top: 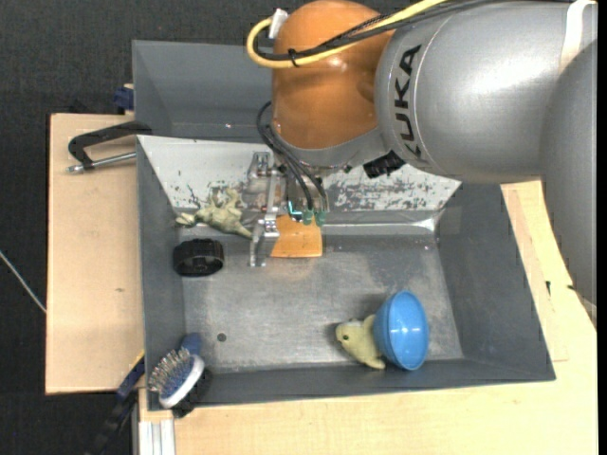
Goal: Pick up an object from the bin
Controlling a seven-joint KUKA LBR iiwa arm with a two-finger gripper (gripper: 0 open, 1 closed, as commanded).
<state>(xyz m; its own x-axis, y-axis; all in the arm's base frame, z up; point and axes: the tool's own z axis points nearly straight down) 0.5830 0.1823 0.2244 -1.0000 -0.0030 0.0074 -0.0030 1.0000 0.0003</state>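
Note:
My gripper (261, 238) hangs low near the bin's back wall, left of the middle. Right beside it, on its right, lies a flat orange block (298, 243), touching or nearly touching it. A pale green toy lizard (222, 216) lies just to the gripper's left, against the back wall. A small black wheel (197, 257) sits on the floor further left and a little nearer the front.
A blue egg-shaped shell (403, 330) and a yellowish soft toy (360, 343) lie together at the front right. A brush with a blue handle (176, 375) rests in the front left corner. The arm's orange cover and cables hang over the back of the bin.

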